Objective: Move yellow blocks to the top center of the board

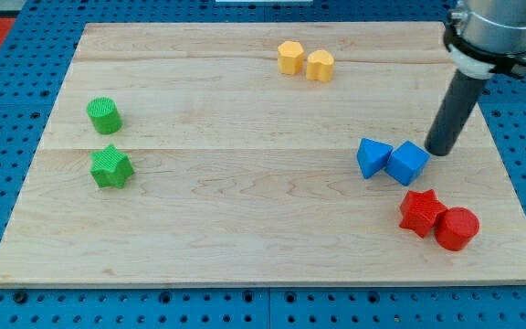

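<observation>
Camera view, and here's the board [245, 228] laid out; the two yellow blocks are the ones that matter, and both sit up at twelve o'clock, close to the top edge; the yellow hexagon [290, 57] and the yellow heart [320, 65] are almost touching, side by side, the heart on the three o'clock side of its partner; as a judgement, that looks like the job more or less done, both yellows parked at top centre, perhaps a shade toward one o'clock of dead middle, so a small nudge is all that might be left.

My tip [440, 152] is well apart from them, down around four o'clock on the board; it stands just beside the blue cube [408, 163], at that block's two o'clock, whether touching I cannot tell; the blue triangle [373, 157] presses against the cube's nine o'clock side; there is no gripper on this arm, only the rod, so nothing to hold apart or together.

Elsewhere: the red star [422, 212] and red cylinder [457, 228] huddle at five o'clock, touching; the green cylinder [104, 115] and green star [111, 167] sit out at nine o'clock, near each other.
</observation>
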You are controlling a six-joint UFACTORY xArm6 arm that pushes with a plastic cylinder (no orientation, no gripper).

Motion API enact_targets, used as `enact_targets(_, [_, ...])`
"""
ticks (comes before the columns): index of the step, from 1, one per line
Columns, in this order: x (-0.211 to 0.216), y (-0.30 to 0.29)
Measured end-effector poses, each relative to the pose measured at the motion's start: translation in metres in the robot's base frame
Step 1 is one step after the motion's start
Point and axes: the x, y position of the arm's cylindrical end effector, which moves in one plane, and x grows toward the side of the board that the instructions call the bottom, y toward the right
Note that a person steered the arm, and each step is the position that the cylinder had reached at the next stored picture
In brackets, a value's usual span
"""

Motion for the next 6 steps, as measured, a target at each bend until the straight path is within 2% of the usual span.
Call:
enact_targets(1, [-0.057,0.030])
enact_targets(3, [-0.168,-0.050])
enact_targets(4, [-0.165,-0.110])
enact_targets(5, [-0.129,-0.114])
enact_targets(6, [-0.154,-0.152])
